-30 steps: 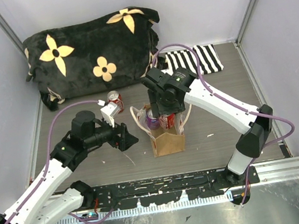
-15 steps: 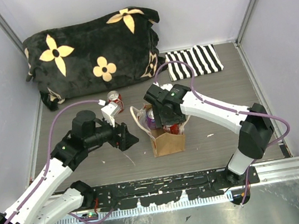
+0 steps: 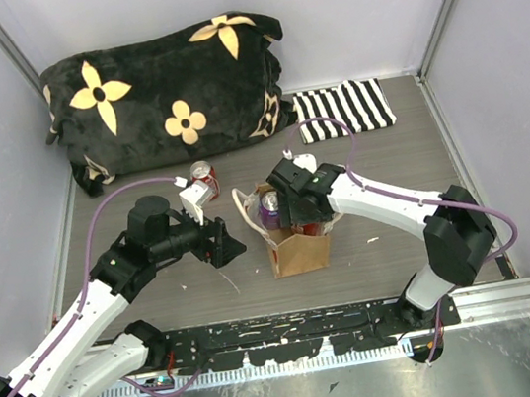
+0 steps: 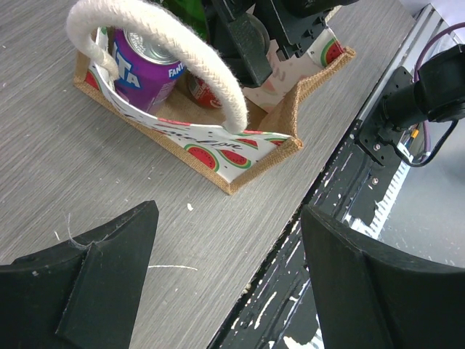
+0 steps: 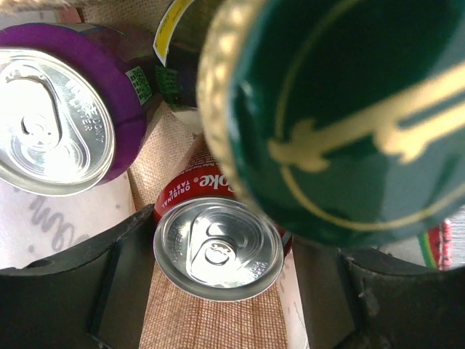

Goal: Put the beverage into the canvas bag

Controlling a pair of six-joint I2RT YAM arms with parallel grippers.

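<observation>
The tan canvas bag [image 3: 298, 250] stands upright mid-table with cream looped handles [image 4: 182, 51]. Inside it are a purple Fanta can [image 3: 269, 206], a green bottle [image 5: 341, 109] and a red Coke can [image 5: 218, 251]. My right gripper [image 3: 302, 215] reaches down into the bag's mouth. In the right wrist view its fingers [image 5: 123, 269] flank the Coke can, shut on its sides, and the can sits low against the burlap [image 5: 211, 320]. My left gripper [image 3: 227, 244] is open and empty just left of the bag, which shows ahead of it in the left wrist view [image 4: 240, 156].
A second red can [image 3: 204, 178] stands on the table behind my left gripper. A black pillow with cream flowers [image 3: 163, 84] fills the back left. A black-and-white striped cloth [image 3: 343, 107] lies at the back right. The black mounting rail [image 3: 343, 322] runs along the near edge.
My right gripper has gone down into the bag with the red Coke can, and its arm has dropped lower. The left arm has not moved.
</observation>
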